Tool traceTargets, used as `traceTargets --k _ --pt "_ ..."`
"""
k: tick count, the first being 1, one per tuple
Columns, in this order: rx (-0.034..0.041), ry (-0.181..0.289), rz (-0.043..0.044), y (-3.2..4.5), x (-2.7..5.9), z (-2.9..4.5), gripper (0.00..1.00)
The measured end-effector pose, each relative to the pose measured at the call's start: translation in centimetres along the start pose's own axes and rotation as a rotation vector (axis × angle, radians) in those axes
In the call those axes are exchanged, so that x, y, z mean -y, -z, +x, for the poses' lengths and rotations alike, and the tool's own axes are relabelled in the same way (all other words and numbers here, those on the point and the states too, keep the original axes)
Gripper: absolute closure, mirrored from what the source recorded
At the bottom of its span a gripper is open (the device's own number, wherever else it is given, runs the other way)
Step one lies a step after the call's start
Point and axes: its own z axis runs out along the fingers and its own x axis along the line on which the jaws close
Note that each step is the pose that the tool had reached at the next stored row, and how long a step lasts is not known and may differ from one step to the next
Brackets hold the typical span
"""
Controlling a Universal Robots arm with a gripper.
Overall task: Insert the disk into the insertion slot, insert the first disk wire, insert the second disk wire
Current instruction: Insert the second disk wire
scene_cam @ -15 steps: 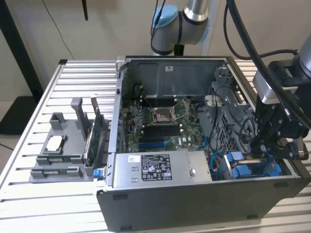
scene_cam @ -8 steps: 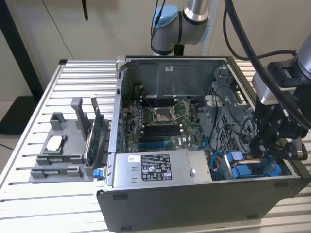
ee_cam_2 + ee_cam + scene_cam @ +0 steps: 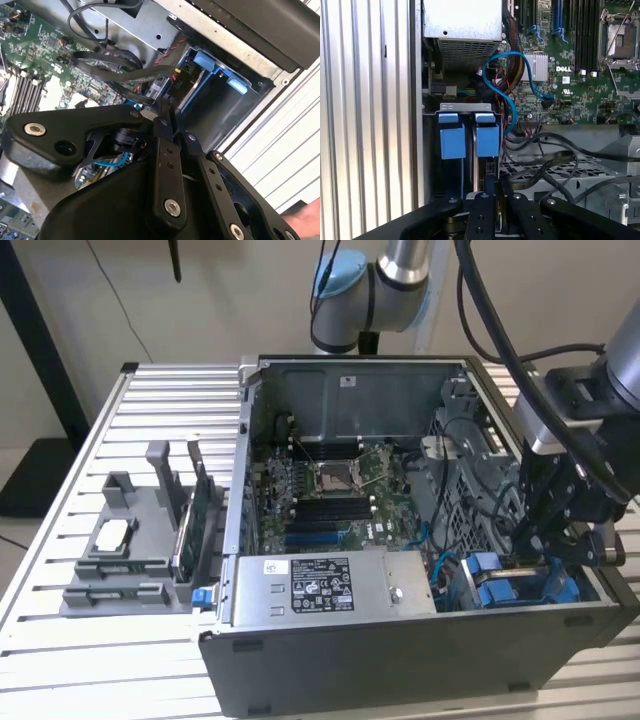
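Two blue-fronted carriers sit side by side in the grey drive cage [image 3: 465,106] of the open computer case. The disk [image 3: 487,141] is the one on the motherboard side, seated in the insertion slot, and it appears in the exterior view as the disk [image 3: 484,564]. My gripper [image 3: 493,182] hovers right over the disk's rear end with its black fingers [image 3: 480,210] pressed together. In the exterior view the gripper [image 3: 522,558] reaches down into the case at the exterior view's right. Black disk wires [image 3: 545,165] loop loose beside the cage, close to my gripper [image 3: 162,105].
The other blue carrier [image 3: 452,141] stands next to the case wall. A blue cable [image 3: 510,100] curves from the motherboard [image 3: 580,75] towards the cage. The silver power supply [image 3: 330,585] lies beside the cage. A grey parts holder [image 3: 125,550] rests on the ribbed table [image 3: 60,660].
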Motion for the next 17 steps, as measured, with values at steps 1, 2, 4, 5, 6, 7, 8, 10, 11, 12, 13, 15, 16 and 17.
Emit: traceTargets --k 1,2,4,5,6,7,8,10,11,12,13,15,16,17 --pt "-0.0002 0.0 0.0 -0.03 0.06 -0.01 0.84" --pt "-0.0003 0.0 0.0 -0.05 0.17 -0.01 0.84" --pt "-0.0002 0.001 -0.0001 -0.11 0.34 -0.02 0.84" --pt "-0.0005 0.001 0.0 -0.12 0.37 -0.01 0.84" --pt "-0.0005 0.001 0.0 -0.14 0.37 -0.01 0.84" --pt "-0.0002 0.0 0.0 -0.2 0.37 0.0 0.84" --pt "-0.0001 0.0 0.0 -0.24 0.37 0.01 0.84" --pt "-0.0002 0.001 -0.0001 -0.33 0.38 0.02 0.84" --pt "-0.0003 0.001 0.0 -0.37 0.38 0.03 0.84" --pt "-0.0007 0.001 0.0 -0.4 0.38 0.03 0.84" --pt "-0.0012 0.001 0.0 -0.45 0.38 0.04 0.84" --pt "-0.0013 0.001 0.0 -0.57 0.38 0.06 0.84" --pt "-0.0012 0.001 0.0 -0.63 0.38 0.07 0.84" --pt "-0.0013 0.001 0.0 -0.7 0.38 0.08 0.84"
